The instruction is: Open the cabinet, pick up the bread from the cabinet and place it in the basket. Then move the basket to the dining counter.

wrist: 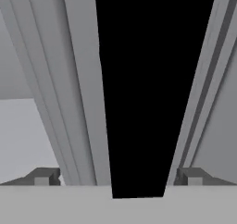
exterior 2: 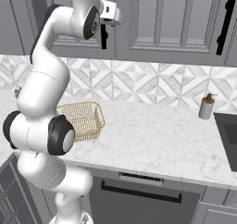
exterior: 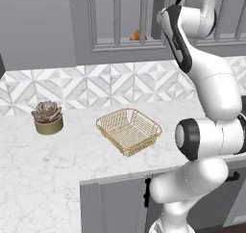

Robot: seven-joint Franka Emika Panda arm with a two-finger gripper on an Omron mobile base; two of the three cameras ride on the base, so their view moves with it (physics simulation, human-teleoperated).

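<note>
Counter: white marble (exterior: 57,155), backed by patterned tiles; the basket (exterior: 129,130) was set on it.
Cabinet (exterior: 115,20): bread (exterior: 135,35) was seen inside.
Claw (wrist: 118,179): held wide open around the black handle (wrist: 143,93), nothing gripped.

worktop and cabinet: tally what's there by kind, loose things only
wire basket: 1
potted succulent: 1
soap dispenser: 1
bread roll, behind the cabinet glass: 1
total: 4
</note>
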